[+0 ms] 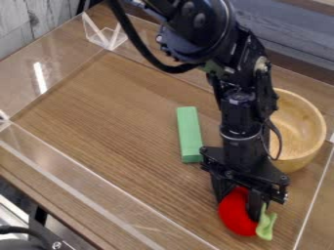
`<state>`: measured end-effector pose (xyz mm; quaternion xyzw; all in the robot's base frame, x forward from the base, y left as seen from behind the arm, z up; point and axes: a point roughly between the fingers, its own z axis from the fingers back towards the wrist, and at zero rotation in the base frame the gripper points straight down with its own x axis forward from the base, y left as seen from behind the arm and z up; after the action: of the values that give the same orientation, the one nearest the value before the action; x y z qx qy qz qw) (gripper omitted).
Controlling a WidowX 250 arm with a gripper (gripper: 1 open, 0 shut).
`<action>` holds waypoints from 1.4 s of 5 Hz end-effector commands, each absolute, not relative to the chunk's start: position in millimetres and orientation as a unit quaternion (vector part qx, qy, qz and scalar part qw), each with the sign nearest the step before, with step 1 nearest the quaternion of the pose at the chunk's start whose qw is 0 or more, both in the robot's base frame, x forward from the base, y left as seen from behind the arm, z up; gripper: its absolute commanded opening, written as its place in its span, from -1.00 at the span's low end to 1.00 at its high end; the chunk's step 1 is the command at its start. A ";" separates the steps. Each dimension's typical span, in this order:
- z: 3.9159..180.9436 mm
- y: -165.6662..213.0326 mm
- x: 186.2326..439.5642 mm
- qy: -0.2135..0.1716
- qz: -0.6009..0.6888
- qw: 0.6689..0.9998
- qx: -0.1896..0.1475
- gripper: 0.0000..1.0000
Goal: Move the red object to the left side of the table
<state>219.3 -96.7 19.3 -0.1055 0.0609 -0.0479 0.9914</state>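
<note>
The pincer (244, 203) points almost straight down, closed around the red fruit (239, 216) near the surface's (104, 127) front right corner; whether the fruit is lifted clear is hard to tell. The goal lies leftward across open wood. The green block (192, 133) lies just left, lengthwise front to back, in the likely path; the bowl (298, 125) sits behind right

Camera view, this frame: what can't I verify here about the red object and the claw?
- Red object: its top is hidden by the claw; lifted or resting on the table cannot be told.
- Wooden bowl: its left part is covered by the arm.
- Green leafy tip: too small and blurred for detail.
</note>
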 end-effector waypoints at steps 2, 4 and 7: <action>40.3 -95.6 223.9 0.042 -0.024 0.991 -0.125 -1.00; 49.0 -94.9 223.3 0.043 -0.003 0.989 -0.139 -1.00; 66.0 -86.6 225.6 0.043 0.035 0.986 -0.160 -1.00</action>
<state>214.9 -85.6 50.9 -0.1519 0.0735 0.0374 0.9850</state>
